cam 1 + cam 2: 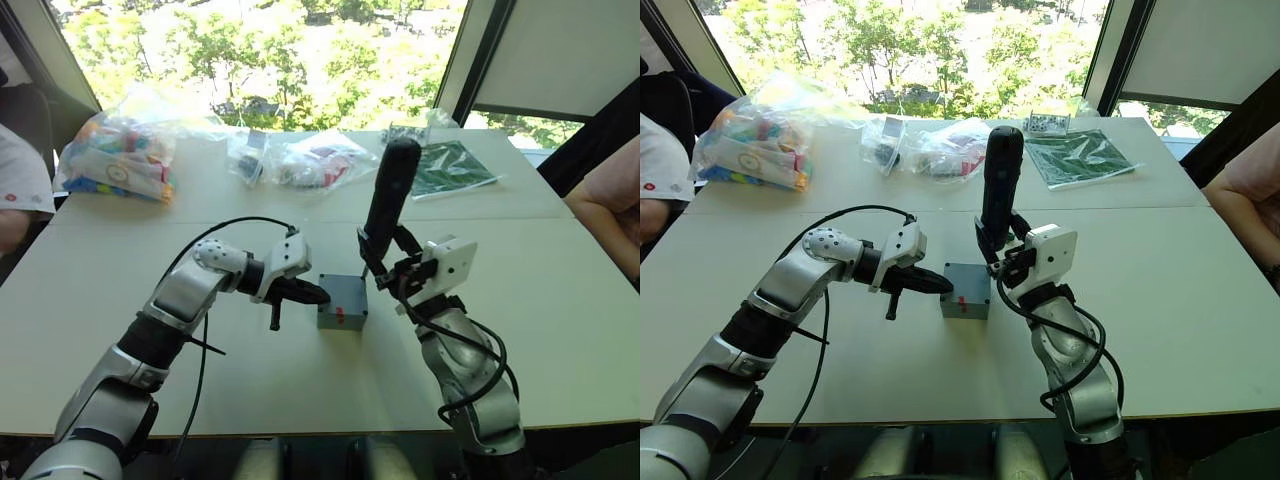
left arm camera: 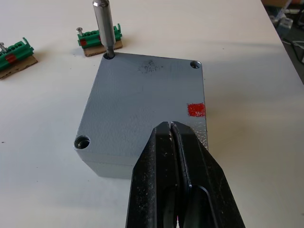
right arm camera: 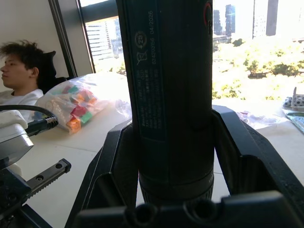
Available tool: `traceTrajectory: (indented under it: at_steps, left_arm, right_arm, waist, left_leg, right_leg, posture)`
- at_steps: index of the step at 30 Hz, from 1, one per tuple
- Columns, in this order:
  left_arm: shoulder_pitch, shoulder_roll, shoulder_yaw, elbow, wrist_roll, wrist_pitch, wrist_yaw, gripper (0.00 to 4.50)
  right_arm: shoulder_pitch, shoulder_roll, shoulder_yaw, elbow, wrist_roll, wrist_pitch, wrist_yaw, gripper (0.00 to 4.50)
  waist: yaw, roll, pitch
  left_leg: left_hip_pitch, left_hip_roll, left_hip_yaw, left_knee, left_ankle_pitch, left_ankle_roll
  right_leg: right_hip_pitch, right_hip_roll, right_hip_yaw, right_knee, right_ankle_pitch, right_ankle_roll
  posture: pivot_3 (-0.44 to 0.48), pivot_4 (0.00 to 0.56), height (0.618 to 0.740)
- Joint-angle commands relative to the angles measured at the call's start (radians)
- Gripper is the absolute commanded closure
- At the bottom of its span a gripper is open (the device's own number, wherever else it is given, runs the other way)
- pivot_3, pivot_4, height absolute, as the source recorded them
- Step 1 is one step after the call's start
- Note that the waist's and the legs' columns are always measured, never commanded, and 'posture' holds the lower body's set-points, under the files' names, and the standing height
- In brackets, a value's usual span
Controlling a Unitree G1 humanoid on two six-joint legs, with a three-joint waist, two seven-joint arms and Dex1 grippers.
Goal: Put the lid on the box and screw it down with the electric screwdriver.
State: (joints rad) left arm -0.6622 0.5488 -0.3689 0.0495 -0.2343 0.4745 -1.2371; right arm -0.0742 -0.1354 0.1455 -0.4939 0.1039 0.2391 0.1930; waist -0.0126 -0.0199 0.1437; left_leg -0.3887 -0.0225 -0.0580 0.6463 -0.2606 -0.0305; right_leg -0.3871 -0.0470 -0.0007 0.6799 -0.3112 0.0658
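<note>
The screwing step is in hand. Low in the left wrist view, the left gripper (image 2: 171,127) has its two black fingers pressed together with nothing between them, and the tips rest on the near edge of the shallow flat grey plastic lid (image 2: 142,102), which already sits on the small deep grey plastic box (image 1: 342,304) at the centre of the left eye view. Just right of the box, the right gripper (image 1: 385,262) is clamped around the dark blue-black cylindrical electric screwdriver (image 1: 389,194) and holds it upright; its thin metal bit (image 2: 104,27) stands in the far-right corner hole of the lid. The next move, I judge, calls for keeping the bit straight in the hole while the left gripper steadies the lid, then going to the other corner holes. Beyond the box, at the upper left of the left wrist view, two small green terminal blocks (image 2: 99,39) lie near the bit but not touching it. Further, in the upper part of the left eye view, clear plastic bags (image 1: 120,155) and a green mat (image 1: 445,168) lie well apart.
</note>
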Motion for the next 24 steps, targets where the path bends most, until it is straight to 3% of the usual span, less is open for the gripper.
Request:
traceTrajectory:
  at_steps: [1, 12, 16, 19, 24]
  left_arm:
    - [0.018, 0.01, -0.014, 0.003, 0.021, 0.007, -0.004, 4.5]
    - [0.016, -0.009, -0.02, 0.019, 0.028, 0.001, 0.002, 4.5]
    - [0.025, -0.008, -0.018, 0.03, 0.031, -0.011, 0.002, 4.5]
    - [0.03, -0.016, -0.002, 0.041, 0.024, -0.021, 0.009, 4.5]
    - [0.026, -0.056, 0.074, 0.029, -0.062, 0.056, 0.024, 4.5]
  right_arm:
    - [0.053, -0.01, 0.01, 0.069, -0.001, 0.083, 0.006, 2.59]
    - [0.023, -0.027, -0.023, 0.004, 0.014, 0.102, 0.02, 2.59]
    - [-0.165, -0.094, -0.128, -0.191, 0.13, 0.295, 0.041, 2.59]
    - [-0.367, -0.117, -0.281, -0.267, 0.324, 0.429, 0.019, 2.59]
    - [-0.623, -0.211, -0.464, -0.202, 0.487, 0.753, -0.07, 2.59]
  waist:
    - [0.0, 0.0, -0.001]
    - [0.001, 0.0, -0.001]
    - [0.003, 0.004, 0.002]
    - [0.003, 0.012, 0.008]
    - [0.0, 0.015, 0.011]
  left_leg:
    - [0.0, 0.0, 0.0, 0.0, 0.0, 0.0]
    - [0.0, 0.0, 0.0, 0.0, 0.0, 0.001]
    - [-0.001, 0.0, 0.0, 0.0, 0.0, 0.001]
    - [-0.003, 0.0, 0.0, 0.0, 0.0, 0.001]
    - [-0.004, 0.0, -0.001, -0.001, -0.001, 0.002]
  right_leg:
    - [0.0, 0.0, 0.0, 0.0, 0.0, 0.0]
    - [0.0, 0.0, 0.0, -0.001, 0.0, 0.0]
    - [-0.001, -0.001, 0.0, -0.001, 0.0, 0.0]
    - [-0.003, -0.001, 0.0, -0.001, 0.0, 0.0]
    - [-0.004, -0.001, -0.001, -0.002, 0.0, 0.0]
  posture:
    - [0.0, 0.15, 0.74]
    - [0.0, 0.15, 0.74]
    - [0.0, 0.15, 0.74]
    - [0.0, 0.15, 0.74]
    - [0.0, 0.15, 0.74]
